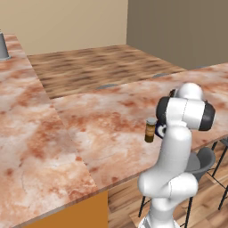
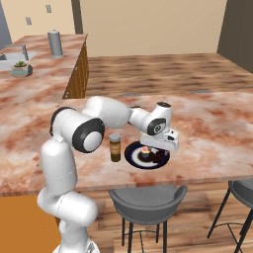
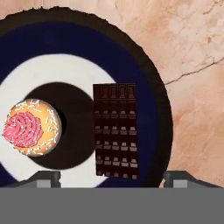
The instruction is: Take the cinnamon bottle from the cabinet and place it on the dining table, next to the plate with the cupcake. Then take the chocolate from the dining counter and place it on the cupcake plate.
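Both steps look done: cinnamon bottle (image 2: 115, 147) by plate (image 3: 151, 83) near table's front edge, chocolate (image 3: 115, 131) on plate w/ cupcake (image 3: 29, 127), gripper (image 3: 111, 178) released.

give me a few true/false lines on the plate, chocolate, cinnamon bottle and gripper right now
1. The chocolate lies on the plate beside the cupcake. True.
2. The cinnamon bottle lies tipped over on the dining table. False: it stands upright next to the plate.
3. The gripper is clamped on the chocolate. False: its fingertips stand wide apart, either side of the bar.
4. The cupcake has pink frosting. True.
5. The chocolate sits on top of the cupcake. False: they are apart on the plate.
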Available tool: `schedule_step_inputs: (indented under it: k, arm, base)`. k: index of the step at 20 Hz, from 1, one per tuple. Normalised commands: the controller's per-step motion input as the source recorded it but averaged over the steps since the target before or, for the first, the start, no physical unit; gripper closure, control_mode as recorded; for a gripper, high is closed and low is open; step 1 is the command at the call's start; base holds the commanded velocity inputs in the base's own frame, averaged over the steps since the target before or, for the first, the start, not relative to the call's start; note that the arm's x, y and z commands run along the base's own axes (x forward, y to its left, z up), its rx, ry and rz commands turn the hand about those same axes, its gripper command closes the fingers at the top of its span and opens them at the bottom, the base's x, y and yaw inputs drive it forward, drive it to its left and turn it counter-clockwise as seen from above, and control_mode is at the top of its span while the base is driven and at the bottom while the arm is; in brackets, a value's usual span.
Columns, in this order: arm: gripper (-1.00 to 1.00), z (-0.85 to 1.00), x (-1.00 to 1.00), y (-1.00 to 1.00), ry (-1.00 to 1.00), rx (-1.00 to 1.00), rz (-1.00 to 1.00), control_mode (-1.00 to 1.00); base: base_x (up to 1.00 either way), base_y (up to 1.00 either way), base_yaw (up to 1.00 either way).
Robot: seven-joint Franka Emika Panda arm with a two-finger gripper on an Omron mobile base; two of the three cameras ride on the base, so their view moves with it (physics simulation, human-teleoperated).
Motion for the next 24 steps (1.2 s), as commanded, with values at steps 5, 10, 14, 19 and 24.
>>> schedule_step_inputs:
  k: [5,10,14,19,24]
  arm:
    - [-1.00,1.00,-0.22,0.24,0.00,0.02,0.00,-1.00]
    - [-1.00,1.00,-0.44,0.90,-0.01,-0.02,0.00,-1.00]
    - [-1.00,1.00,-0.48,1.00,-0.09,-0.11,0.00,-1.00]
    - [-1.00,0.96,-0.64,1.00,-0.06,-0.10,0.00,-1.00]
    - [-1.00,0.50,-0.97,1.00,-0.09,-0.14,0.09,-1.00]
  base:
    - [0.00,0.00,0.00]
    - [0.00,0.00,0.00]
    - [0.00,0.00,0.00]
    - [0.00,0.00,0.00]
    - [0.00,0.00,0.00]
